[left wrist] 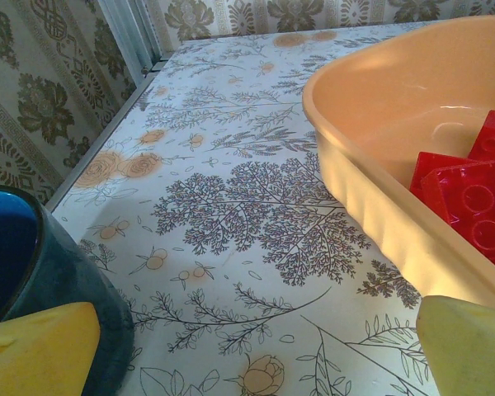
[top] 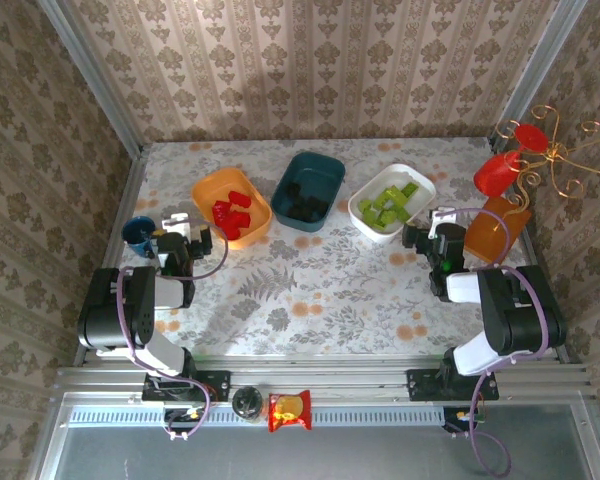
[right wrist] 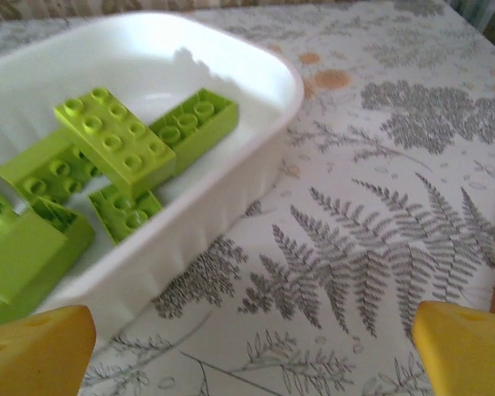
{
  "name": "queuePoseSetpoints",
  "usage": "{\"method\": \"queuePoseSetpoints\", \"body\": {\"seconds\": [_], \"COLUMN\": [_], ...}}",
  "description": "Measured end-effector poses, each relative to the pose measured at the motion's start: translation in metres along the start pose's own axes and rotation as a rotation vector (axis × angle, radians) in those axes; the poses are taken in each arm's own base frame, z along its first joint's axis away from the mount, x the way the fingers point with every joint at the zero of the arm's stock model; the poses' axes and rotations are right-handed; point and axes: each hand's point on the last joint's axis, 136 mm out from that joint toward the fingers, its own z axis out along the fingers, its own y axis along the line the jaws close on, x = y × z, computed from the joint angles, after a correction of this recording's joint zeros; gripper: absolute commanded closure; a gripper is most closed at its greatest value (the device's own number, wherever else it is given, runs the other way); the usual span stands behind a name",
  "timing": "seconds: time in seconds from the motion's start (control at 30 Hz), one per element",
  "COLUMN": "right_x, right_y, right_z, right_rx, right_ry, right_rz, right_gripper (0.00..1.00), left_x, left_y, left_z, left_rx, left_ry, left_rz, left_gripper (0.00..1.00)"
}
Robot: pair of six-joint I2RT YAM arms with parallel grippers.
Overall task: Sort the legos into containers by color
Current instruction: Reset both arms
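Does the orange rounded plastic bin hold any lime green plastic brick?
No, the orange rounded plastic bin holds red plastic bricks; the lime green bricks lie in the white plastic bin.

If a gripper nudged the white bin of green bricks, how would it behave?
The white bin looks smooth thin plastic, so probably light and apt to slide. Low and wide, it should resist tipping; loose green bricks may shift.

Nothing fancy here: the orange bin (left wrist: 371,148) is smooth plastic with a soft sheen, and the white bin (right wrist: 260,78) is glossier. The green legos (right wrist: 115,140) and red legos (left wrist: 470,206) are hard, shiny plastic. The tabletop (left wrist: 231,206) looks like a smooth printed covering, fairly matt. The cup (left wrist: 66,280) is glossy and the frame (top: 330,380) is bare metal.
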Motion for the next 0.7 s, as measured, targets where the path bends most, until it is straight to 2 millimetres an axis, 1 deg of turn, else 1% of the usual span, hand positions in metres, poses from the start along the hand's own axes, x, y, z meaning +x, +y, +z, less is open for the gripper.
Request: {"method": "queuePoseSetpoints", "body": {"seconds": [0.2,0.7], "right_x": [-0.0057,-0.0064], "right_y": [0.0016,0.0021], "right_z": [-0.0001,-0.0001], "right_rx": [-0.008,-0.010], "right_ry": [-0.023,-0.026], "right_rz": [0.004,0.004], "right_gripper": [0.00,0.00], "left_x": [0.0000,-0.0028], "left_y": [0.0000,-0.0021], "left_z": [0.0000,0.0005], "left_rx": [0.000,0.000], "left_ry": [0.000,-0.006], "left_rz": [0.000,0.002], "left_gripper": [0.00,0.00]}}
